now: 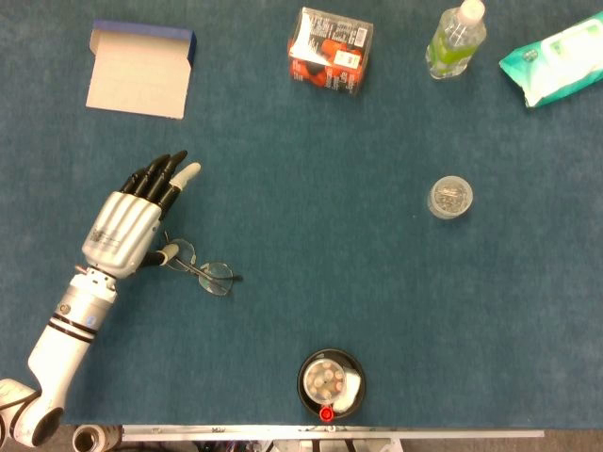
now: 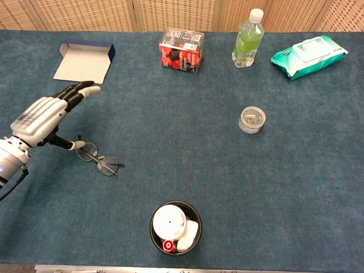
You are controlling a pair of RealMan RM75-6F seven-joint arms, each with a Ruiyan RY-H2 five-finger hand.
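Hovering over the table, the left hand had its fingers stretched out flat and close together, holding nothing, with the thumb down beside the glasses. The glasses lay folded on the table, touching or nearly touching that thumb. Beyond the glasses sat an open box; well off to their other side stood a small jar.

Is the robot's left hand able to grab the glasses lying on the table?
Probably yes. The left hand is open, its thumb right at the near lens of the glasses, and nothing lies between them on the blue table.
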